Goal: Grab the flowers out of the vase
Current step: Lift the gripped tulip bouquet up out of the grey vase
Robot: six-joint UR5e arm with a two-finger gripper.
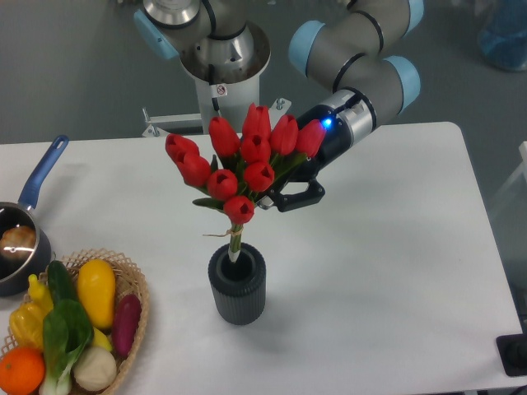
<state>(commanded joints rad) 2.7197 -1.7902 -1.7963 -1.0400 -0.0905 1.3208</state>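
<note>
The flowers [240, 160], a bunch of red tulip buds with green leaves, hang above the vase [238, 285], a dark grey ribbed cylinder near the table's middle front. Their stem ends, tied with thin twine, still reach down into the vase's mouth. My gripper [276, 191] comes in from the right behind the bunch and is shut on the flowers just below the buds. One black finger [300, 197] shows to the right; the other is hidden by the blooms.
A wicker basket [132, 280] with vegetables and fruit sits at the front left corner. A dark saucepan with a blue handle [43, 171] stands at the left edge. The robot base [222, 74] rises behind the table.
</note>
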